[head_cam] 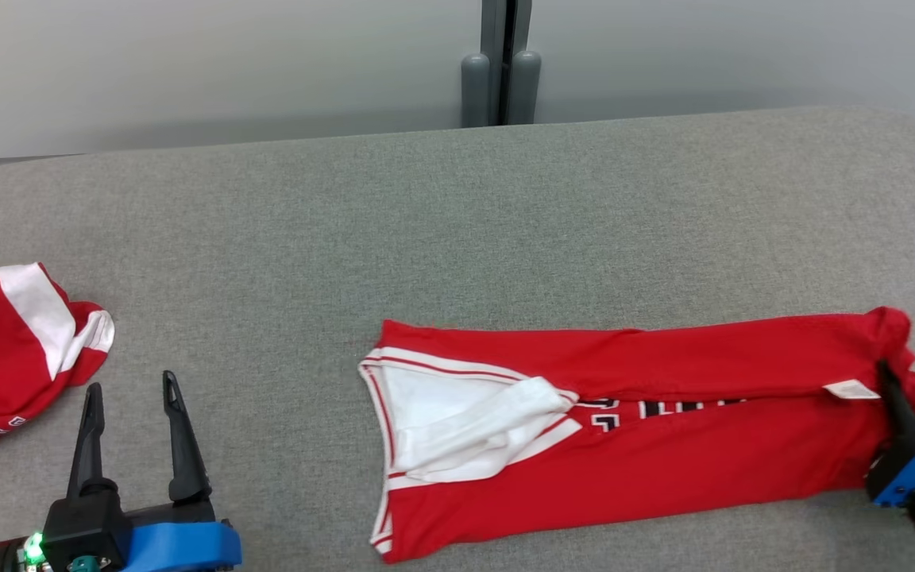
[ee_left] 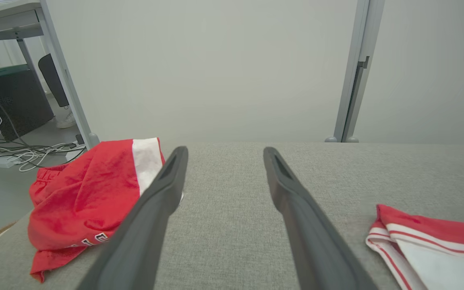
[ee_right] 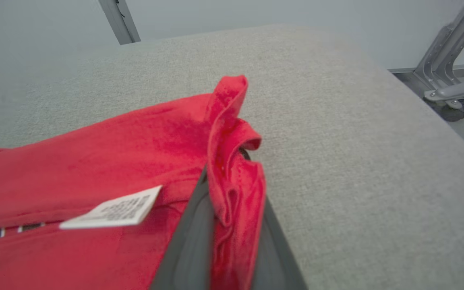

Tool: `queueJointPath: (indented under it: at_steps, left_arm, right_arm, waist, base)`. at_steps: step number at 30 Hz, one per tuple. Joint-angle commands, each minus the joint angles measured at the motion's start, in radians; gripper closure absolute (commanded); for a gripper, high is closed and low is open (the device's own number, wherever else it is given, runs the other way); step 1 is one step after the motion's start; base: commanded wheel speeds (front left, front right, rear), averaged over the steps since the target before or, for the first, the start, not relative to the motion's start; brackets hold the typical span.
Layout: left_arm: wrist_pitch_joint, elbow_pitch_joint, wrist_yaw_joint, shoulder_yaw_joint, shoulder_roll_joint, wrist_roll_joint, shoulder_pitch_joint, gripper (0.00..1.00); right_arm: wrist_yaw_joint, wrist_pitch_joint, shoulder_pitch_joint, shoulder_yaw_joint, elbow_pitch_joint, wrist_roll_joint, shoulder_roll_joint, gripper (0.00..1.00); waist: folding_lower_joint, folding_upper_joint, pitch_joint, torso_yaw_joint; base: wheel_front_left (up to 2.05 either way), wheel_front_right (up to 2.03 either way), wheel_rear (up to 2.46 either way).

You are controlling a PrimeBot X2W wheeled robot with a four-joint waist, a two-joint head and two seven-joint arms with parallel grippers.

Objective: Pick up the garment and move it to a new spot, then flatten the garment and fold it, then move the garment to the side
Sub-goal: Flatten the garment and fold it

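Observation:
The garment (head_cam: 664,445) is a red jersey with white trim and dark lettering, folded lengthwise into a long strip across the grey padded table (head_cam: 457,230). Its white collar end (ee_left: 429,249) lies toward the middle, its hem end at the right. My right gripper (head_cam: 894,381) is shut on the bunched red hem (ee_right: 232,177), with fabric pinched between the two dark fingers (ee_right: 191,237). A white care label (ee_right: 113,211) lies just left of the grip. My left gripper (head_cam: 130,393) stands open over bare table at the lower left, nothing between its fingers (ee_left: 163,193).
A second red and white garment (head_cam: 5,349) lies crumpled at the table's left edge, also seen close to the left finger as a red heap (ee_left: 83,193). A grey post (head_cam: 501,63) stands behind the table. Cables and a desk (ee_left: 10,80) are off the left edge; a wheeled base (ee_right: 453,100) off the right.

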Motion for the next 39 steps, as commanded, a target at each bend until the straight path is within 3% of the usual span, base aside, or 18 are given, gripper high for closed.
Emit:
queueJointPath:
  at_steps: [1, 6, 12, 28, 39]
  left_arm:
    - [-0.004, 0.000, -0.004, 0.003, -0.001, -0.002, 0.011, 0.00]
    - [-0.005, 0.006, -0.004, 0.009, -0.003, -0.004, 0.017, 0.00]
    - [-0.005, 0.016, -0.008, 0.008, -0.004, -0.004, 0.018, 0.00]
    - [-0.005, 0.043, -0.020, -0.011, -0.006, -0.005, 0.019, 0.00]
    - [-0.004, 0.061, -0.026, -0.039, -0.006, -0.018, -0.008, 0.00]
  right_arm:
    - [-0.001, -0.005, -0.010, -0.015, 0.005, 0.001, -0.022, 1.00]
    - [-0.001, -0.005, -0.017, -0.042, 0.002, -0.014, -0.060, 1.00]
    - [-0.001, -0.004, -0.004, -0.027, -0.043, -0.023, -0.022, 1.00]
    - [-0.001, 0.007, 0.038, 0.190, -0.286, -0.029, 0.168, 1.00]
    - [-0.001, 0.023, -0.015, 0.324, -0.327, -0.025, 0.277, 1.00]
  waist:
    - [0.0000, 0.0000, -0.001, -0.001]
    - [0.0000, 0.0000, -0.009, -0.007]
    - [0.0000, 0.0000, -0.023, -0.014]
    - [0.0000, 0.0000, -0.046, -0.008]
    - [0.0000, 0.0000, -0.031, 0.030]
  base:
    - [0.00, 0.00, 0.00]
    - [0.00, 0.00, 0.00]
    - [0.00, 0.00, 0.00]
    - [0.00, 0.00, 0.00]
    - [0.00, 0.00, 0.00]
